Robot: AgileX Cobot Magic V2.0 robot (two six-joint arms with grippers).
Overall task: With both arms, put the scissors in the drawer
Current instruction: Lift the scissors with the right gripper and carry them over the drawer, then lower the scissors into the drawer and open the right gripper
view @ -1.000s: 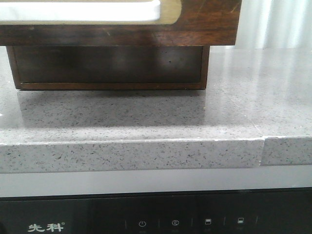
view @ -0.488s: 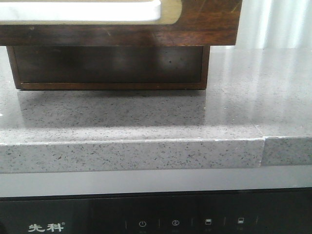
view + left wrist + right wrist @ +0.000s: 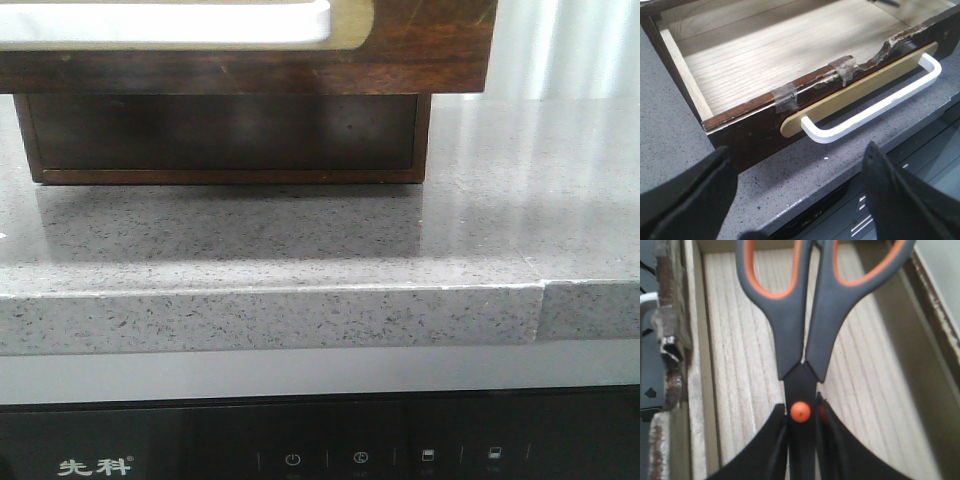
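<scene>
The dark brown drawer stands pulled open, its pale wood floor bare, its white handle on a brass plate. My left gripper is open and empty, hanging in front of the drawer front over the grey counter. My right gripper is shut on the scissors at the orange pivot, blades between the fingers, grey orange-lined loops pointing away, above the drawer's floor. In the front view the drawer front fills the top; no gripper shows there.
The drawer box juts over the speckled grey counter. The counter's front edge runs across, with a black appliance panel below. The drawer's chipped top rim is taped.
</scene>
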